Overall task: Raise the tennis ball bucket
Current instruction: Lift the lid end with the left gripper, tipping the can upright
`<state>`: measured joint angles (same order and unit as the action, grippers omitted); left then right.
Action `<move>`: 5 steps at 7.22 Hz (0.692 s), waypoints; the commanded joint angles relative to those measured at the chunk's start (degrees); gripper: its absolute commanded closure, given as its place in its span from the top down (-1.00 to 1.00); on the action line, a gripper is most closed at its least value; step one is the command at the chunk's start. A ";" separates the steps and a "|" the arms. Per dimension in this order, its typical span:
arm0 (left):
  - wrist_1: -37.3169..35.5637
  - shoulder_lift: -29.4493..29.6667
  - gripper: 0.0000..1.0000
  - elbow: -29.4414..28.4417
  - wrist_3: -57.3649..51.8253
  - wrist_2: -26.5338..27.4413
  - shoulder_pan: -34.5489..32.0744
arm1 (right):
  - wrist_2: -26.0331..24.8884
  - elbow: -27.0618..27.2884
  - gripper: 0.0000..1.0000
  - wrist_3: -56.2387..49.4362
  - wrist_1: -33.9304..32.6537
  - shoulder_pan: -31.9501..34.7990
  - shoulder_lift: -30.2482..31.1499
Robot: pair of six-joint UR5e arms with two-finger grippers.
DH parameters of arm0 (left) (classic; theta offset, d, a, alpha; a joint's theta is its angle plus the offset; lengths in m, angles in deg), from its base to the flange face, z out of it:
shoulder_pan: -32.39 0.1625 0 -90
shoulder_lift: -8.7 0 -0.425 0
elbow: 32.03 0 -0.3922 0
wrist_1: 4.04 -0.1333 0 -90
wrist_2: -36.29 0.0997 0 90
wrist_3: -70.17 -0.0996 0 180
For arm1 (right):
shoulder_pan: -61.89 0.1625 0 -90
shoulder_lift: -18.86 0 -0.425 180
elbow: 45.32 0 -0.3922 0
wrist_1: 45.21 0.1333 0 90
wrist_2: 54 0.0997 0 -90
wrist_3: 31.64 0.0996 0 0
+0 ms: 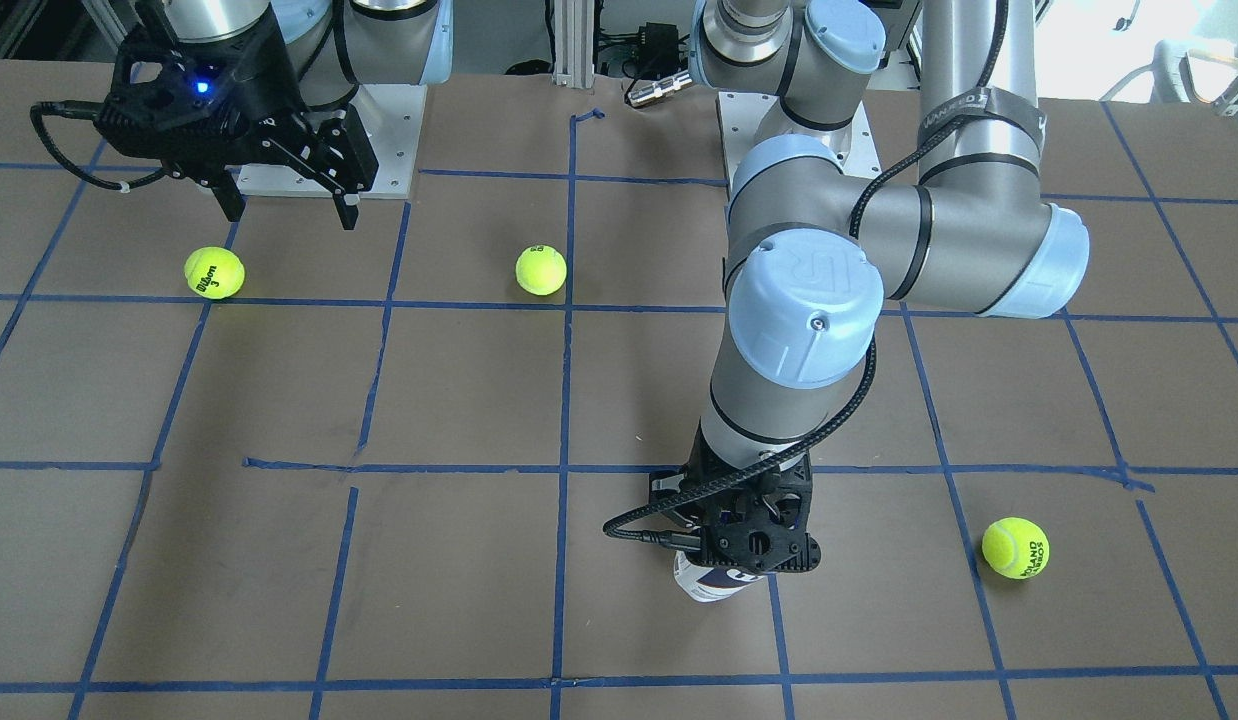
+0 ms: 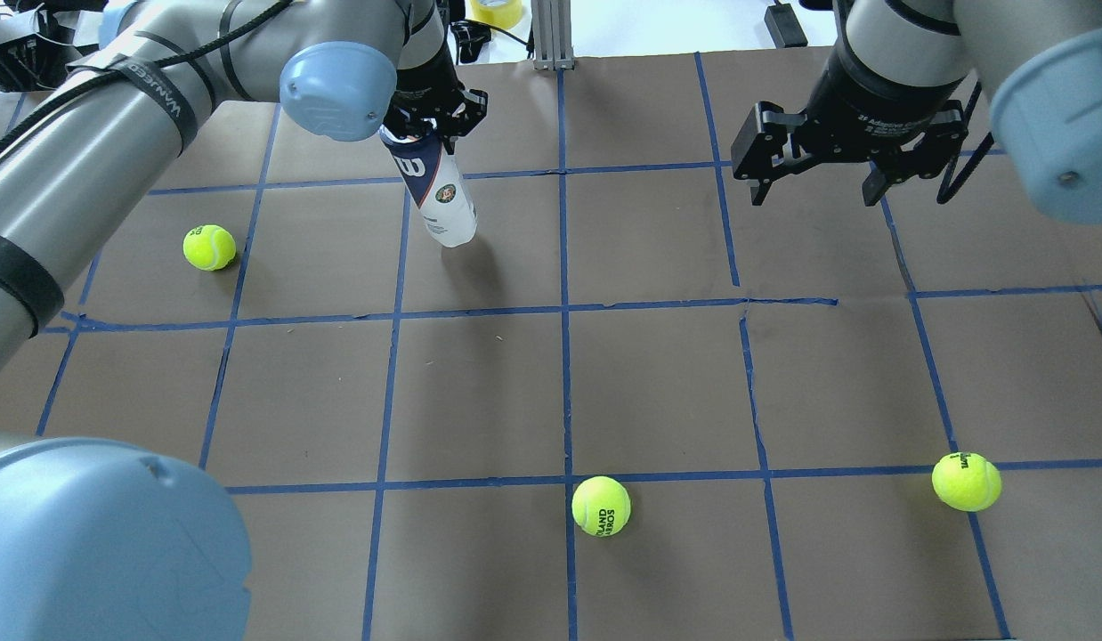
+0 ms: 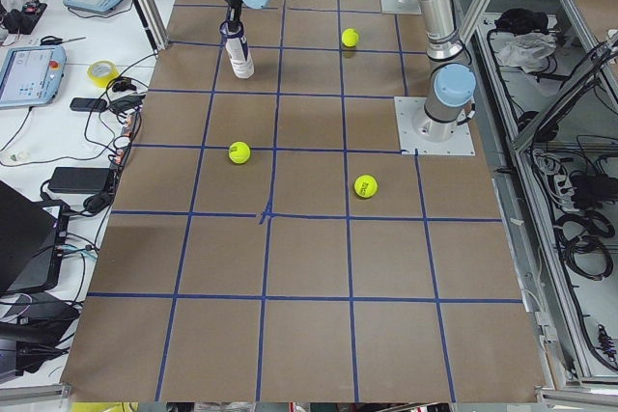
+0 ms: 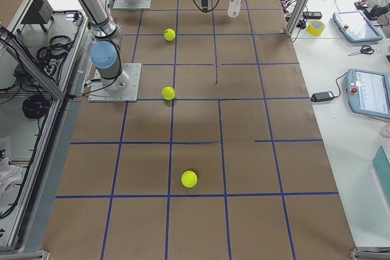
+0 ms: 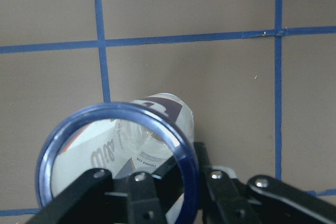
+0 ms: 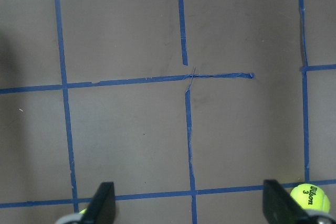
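Note:
The tennis ball bucket [image 2: 437, 191] is a slim white tube with a navy top band. It hangs slightly tilted from my left gripper [image 2: 429, 126], which is shut on its open top rim a little left of the middle of the table. Its lower end is close to the table; I cannot tell whether it touches. In the front view only its bottom [image 1: 707, 585] shows below the left gripper [image 1: 749, 545]. The left wrist view looks down into the open blue rim [image 5: 113, 153]. My right gripper [image 2: 814, 196] is open and empty, hovering far right; it also shows in the front view [image 1: 291, 215].
Three yellow-green tennis balls lie on the brown, blue-taped table [image 2: 658, 392]: one left of the bucket [image 2: 209, 247], one near centre front [image 2: 601, 506], one near right [image 2: 966, 481]. The last shows in the right wrist view [image 6: 310, 198].

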<state>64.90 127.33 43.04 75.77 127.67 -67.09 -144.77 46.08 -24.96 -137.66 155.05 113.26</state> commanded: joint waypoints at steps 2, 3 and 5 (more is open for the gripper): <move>0.05 0.19 -0.12 0.52 0.55 -0.15 -0.54 | -0.11 0.00 1.00 0.00 0.08 0.00 0.00; 0.05 0.02 0.32 1.30 0.81 -0.41 -0.54 | -0.02 0.00 1.00 0.00 0.08 0.00 0.00; 0.05 -1.12 1.00 1.40 0.81 -0.68 -0.54 | -0.11 0.00 1.00 0.00 -0.01 0.00 0.00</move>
<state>64.95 126.95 44.34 76.54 127.24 -67.63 -144.81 46.08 -24.95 -137.60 155.05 113.29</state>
